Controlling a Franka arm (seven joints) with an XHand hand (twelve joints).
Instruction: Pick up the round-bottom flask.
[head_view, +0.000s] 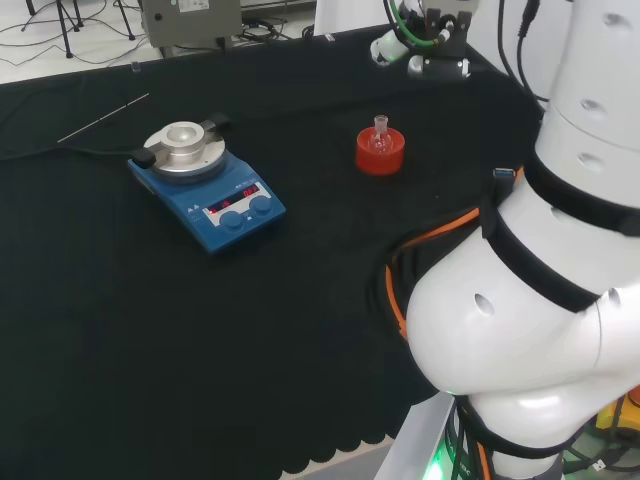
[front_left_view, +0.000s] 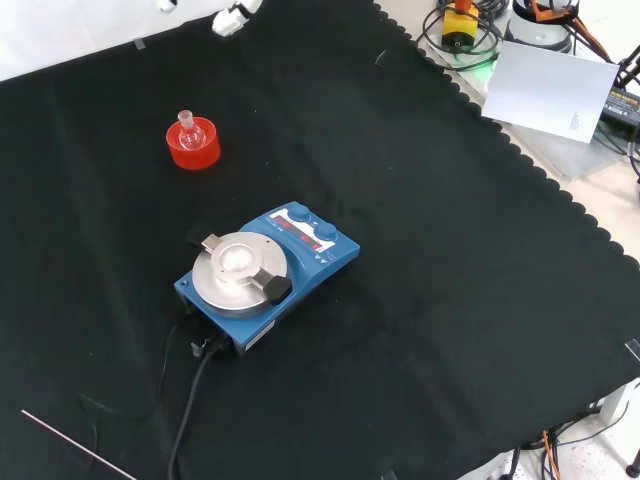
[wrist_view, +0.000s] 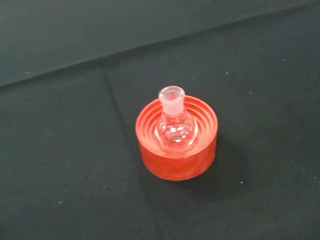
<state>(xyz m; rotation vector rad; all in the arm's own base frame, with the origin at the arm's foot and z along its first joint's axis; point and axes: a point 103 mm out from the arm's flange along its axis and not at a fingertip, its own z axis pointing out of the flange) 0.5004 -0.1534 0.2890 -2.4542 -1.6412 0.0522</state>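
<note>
The hand (head_view: 435, 40) is cut off at the head view's top, but its fingers can be seen spread. The wrist view shows the clear round-bottom flask (wrist_view: 172, 120) upright in its red ribbed stand (wrist_view: 177, 150); elsewhere the glass is hard to make out.

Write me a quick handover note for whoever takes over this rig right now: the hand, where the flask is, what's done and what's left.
Hand: at the far edge of the cloth in the front view, well away from the flask; its fingers are spread.
Round-bottom flask: clear glass, upright in the red ribbed stand, untouched. In the head view it sits to the right of the blue hotplate stirrer.
Done: nothing yet; the flask is not picked up.
Left: bring the hand over the flask, close on it, probably at the neck, and lift it out of the stand.
</note>
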